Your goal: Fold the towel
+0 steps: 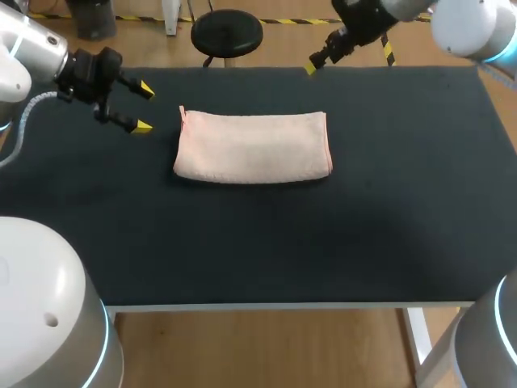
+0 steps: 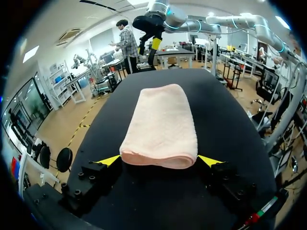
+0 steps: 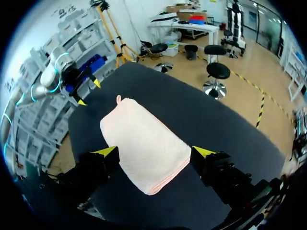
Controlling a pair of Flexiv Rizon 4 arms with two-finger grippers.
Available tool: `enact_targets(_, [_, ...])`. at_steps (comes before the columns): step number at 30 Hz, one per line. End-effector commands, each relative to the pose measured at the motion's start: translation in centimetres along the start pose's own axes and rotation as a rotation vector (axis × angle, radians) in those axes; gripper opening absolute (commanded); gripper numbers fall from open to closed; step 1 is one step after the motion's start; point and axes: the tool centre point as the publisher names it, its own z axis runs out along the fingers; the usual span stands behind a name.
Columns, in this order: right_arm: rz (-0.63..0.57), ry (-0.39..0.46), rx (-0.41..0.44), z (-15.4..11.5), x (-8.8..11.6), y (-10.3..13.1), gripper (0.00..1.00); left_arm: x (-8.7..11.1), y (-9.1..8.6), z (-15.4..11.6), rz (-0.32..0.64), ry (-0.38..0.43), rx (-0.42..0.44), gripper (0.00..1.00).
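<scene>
A pink towel lies folded into a flat rectangle on the black table, a little left of the middle. My left gripper stands open just off the towel's left short edge. In the left wrist view the towel's rounded fold lies just ahead of the open left gripper. My right gripper hangs open above the table's far edge, behind the towel's right end. Its own view looks down on the towel past the open right gripper, with the left gripper beyond. Nothing is held.
The black table stretches wide to the right of and in front of the towel. Its front edge runs along the near side, its far edge just behind the right gripper.
</scene>
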Motion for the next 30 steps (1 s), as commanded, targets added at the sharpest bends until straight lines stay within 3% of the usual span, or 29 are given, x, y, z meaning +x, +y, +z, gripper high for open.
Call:
enact_targets(1, [0.643,0.206,-0.503,0.1,0.3,-2.1,1.0,0.0,0.1,0.1,0.001,0.0,0.003,1.0])
enact_targets(3, [0.771,0.284,-0.563,-0.4,1.7,-2.3,1.0,0.0,0.1,0.1,0.001,0.0,0.003,1.0])
enact_targets(5, [0.767,0.274,-0.54,-0.6,3.3,-2.7,1.0,0.0,0.1,0.1,0.001,0.0,0.003,1.0])
enact_targets(6, [0.823,0.309,-0.525,-0.9,3.8,-2.8,1.0,0.0,0.1,0.1,0.001,0.0,0.003,1.0])
enact_targets(8, [0.843,0.283,-0.491,-1.1,4.3,-3.5,1.0,0.0,0.1,0.1,0.001,0.0,0.003,1.0])
enact_targets(15, [1.006,0.325,-0.527,-1.5,3.4,-6.4,1.0,0.0,0.1,0.1,0.001,0.0,0.003,1.0])
enact_targets(20, [1.102,0.311,-0.495,-0.4,2.0,-9.1,1.0,0.0,0.1,0.1,0.001,0.0,0.003,1.0])
enact_targets(25, [1.115,0.307,-0.429,0.4,1.2,-10.9,1.0,0.0,0.1,0.1,0.001,0.0,0.003,1.0])
enact_targets(30, [1.026,0.32,-0.311,2.1,0.6,-11.2,1.0,0.0,0.1,0.1,0.001,0.0,0.003,1.0])
